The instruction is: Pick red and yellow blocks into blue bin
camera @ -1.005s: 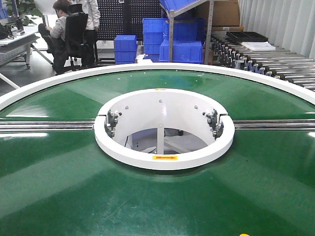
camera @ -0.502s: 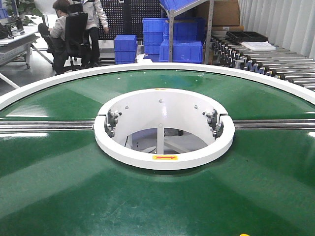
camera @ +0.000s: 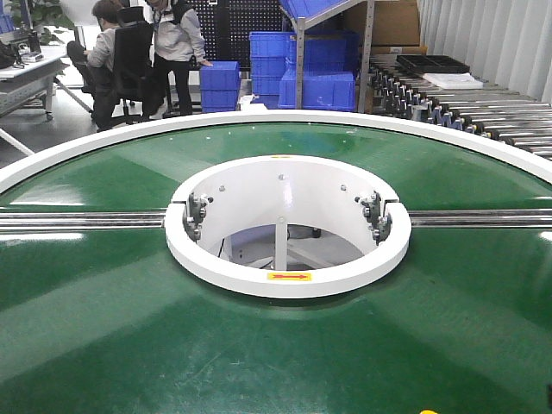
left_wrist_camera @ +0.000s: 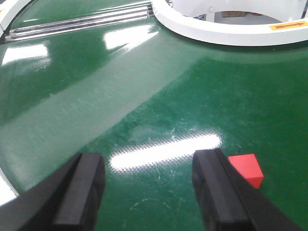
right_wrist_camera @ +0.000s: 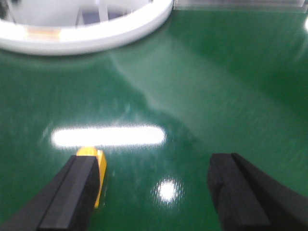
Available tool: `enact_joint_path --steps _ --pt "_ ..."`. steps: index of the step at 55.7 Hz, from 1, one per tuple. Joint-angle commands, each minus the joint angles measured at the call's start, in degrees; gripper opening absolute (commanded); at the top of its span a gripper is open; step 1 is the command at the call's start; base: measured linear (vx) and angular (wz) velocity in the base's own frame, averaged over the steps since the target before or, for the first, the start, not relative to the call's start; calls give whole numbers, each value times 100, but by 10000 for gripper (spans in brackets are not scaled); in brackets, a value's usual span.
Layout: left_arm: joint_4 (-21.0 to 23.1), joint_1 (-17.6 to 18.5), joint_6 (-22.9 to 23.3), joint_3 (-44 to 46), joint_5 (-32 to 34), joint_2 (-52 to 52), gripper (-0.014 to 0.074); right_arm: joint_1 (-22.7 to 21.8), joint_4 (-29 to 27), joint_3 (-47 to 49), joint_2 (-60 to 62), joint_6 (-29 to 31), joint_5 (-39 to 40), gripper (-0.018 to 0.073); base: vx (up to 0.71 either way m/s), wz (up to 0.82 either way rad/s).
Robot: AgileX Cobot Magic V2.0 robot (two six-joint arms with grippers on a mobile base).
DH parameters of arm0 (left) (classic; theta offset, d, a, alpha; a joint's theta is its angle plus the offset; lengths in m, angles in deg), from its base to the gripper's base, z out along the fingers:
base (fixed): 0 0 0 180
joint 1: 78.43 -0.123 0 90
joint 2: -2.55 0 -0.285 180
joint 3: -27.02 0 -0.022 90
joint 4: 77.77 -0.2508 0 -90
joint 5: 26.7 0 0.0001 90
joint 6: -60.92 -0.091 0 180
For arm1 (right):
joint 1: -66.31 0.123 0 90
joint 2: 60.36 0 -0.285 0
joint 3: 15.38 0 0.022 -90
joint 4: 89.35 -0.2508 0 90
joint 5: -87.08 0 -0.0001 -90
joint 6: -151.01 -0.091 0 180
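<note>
Red block (left_wrist_camera: 246,168) lies just outside one finger of the left gripper (left_wrist_camera: 150,180) — jaws spread, empty; yellow block (right_wrist_camera: 99,168) peeks from behind one finger of the right gripper (right_wrist_camera: 156,187) on the green surface (right_wrist_camera: 216,86) — jaws likewise spread.

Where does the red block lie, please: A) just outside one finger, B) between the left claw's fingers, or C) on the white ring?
A: the red block sits on the green belt beside one finger of the open left claw, outside the gap.

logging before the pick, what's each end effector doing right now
Left end effector: open, empty; red block outside its fingers.
Right end effector: open, empty; yellow block beside one finger.
</note>
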Motion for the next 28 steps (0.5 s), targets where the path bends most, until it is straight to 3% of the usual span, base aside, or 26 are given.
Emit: enact_joint_path --steps 1,6,14,20,25,28 --pt "48 -8 27 185 400 27 523 14 -287 700 -579 590 3 516 0 0" --pt "48 -8 27 185 406 27 523 14 -757 1266 -1317 1209 -309 516 0 0" --pt "48 -8 27 185 406 27 523 48 -1277 1835 -2275 1337 -908 516 0 0" --pt "48 -8 27 185 406 27 523 471 -1207 1971 -2813 1371 -836 516 0 0" --pt "48 -8 27 185 406 27 523 877 -900 1986 -3226 937 -625 516 0 0" --pt "48 -8 27 185 406 27 523 978 -585 1986 -3452 232 -645 516 0 0"
